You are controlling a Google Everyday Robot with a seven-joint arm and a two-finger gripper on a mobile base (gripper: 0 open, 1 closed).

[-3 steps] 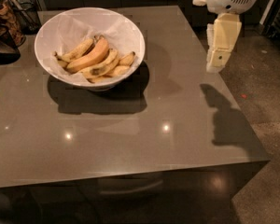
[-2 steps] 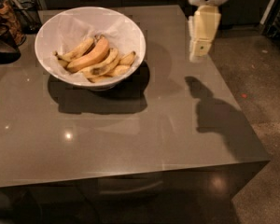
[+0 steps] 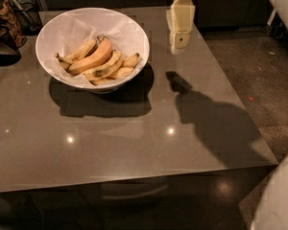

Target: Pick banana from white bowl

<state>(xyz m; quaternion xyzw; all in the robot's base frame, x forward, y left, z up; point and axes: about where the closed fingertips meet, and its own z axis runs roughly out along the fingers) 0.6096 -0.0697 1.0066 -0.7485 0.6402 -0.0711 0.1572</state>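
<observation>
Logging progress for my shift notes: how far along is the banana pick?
Done: nothing yet; the bananas lie in the white bowl. In hand: the gripper hangs above the table, beside the bowl, holding nothing. Left: reach over the bowl, grasp a banana, lift it out.

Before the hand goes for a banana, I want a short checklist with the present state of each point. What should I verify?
1. Bananas lie in the white bowl: ok.
2. Top banana uncovered, open from above: ok.
3. Bowl upright on the table: ok.
4. Hand above the bowl: not ok, it hangs to the right of the bowl, over the table.
5. Nothing stands between hand and bowl: ok.
</observation>
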